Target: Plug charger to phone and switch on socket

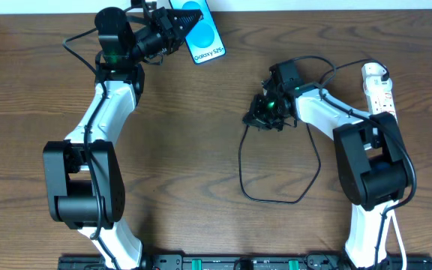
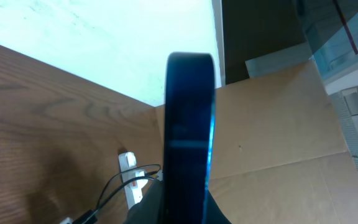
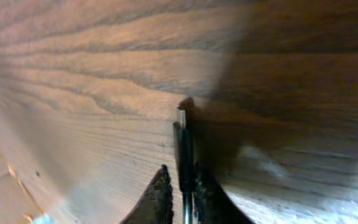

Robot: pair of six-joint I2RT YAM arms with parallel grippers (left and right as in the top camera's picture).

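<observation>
My left gripper is shut on the phone at the table's far edge; its blue screen reads "Galaxy S25+". In the left wrist view the phone stands edge-on between my jaws. My right gripper is shut on the charger's small plug tip, which sticks out past my fingers just above the wood. The black cable loops toward the front and back up to the socket, a white power strip at the far right. The socket also shows in the left wrist view.
The wooden table ends just beyond the phone. A brown cardboard sheet and a pale floor lie past that edge. The charger's black cable arcs between the right gripper and the socket.
</observation>
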